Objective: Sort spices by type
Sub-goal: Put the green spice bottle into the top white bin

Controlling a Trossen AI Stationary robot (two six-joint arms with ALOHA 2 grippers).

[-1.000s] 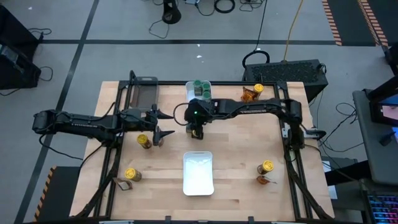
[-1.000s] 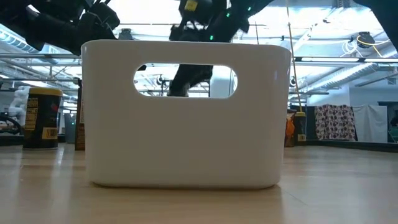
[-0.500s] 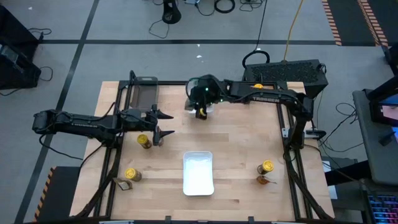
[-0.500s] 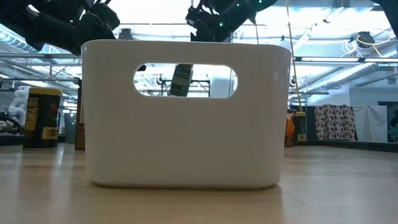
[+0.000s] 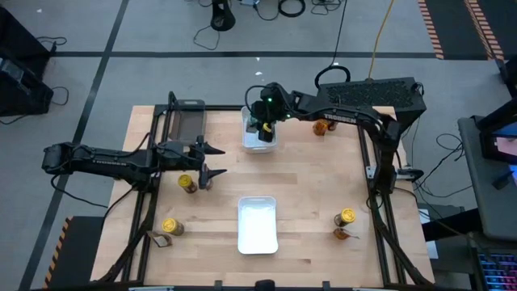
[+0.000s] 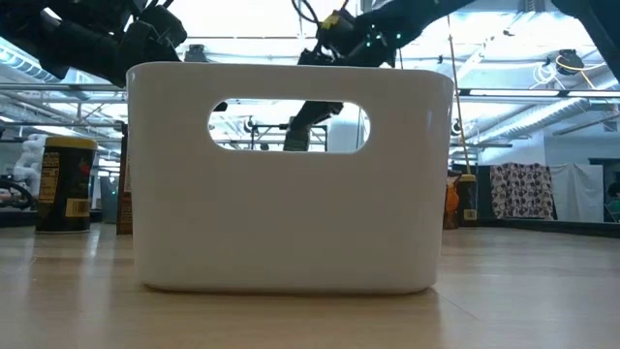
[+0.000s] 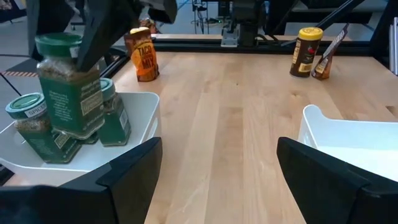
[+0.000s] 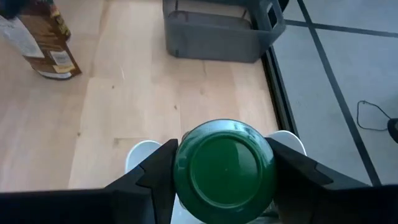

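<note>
Right hand [image 8: 224,168] grips a green-lidded jar [image 8: 224,167] over the far-edge white bin [image 5: 260,139]; left hand [image 5: 212,162] spread wide near surface's left side.

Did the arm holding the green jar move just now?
Yes. The right gripper, shut on a green-lidded jar, went from mid-table toward the far edge and now hangs over the far white bin.

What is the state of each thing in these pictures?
Right gripper: shut on a green jar, above the far bin.
Left gripper: open, empty, beside a yellow jar.
Far bin: holds green jars.
Near bin: empty.
</note>
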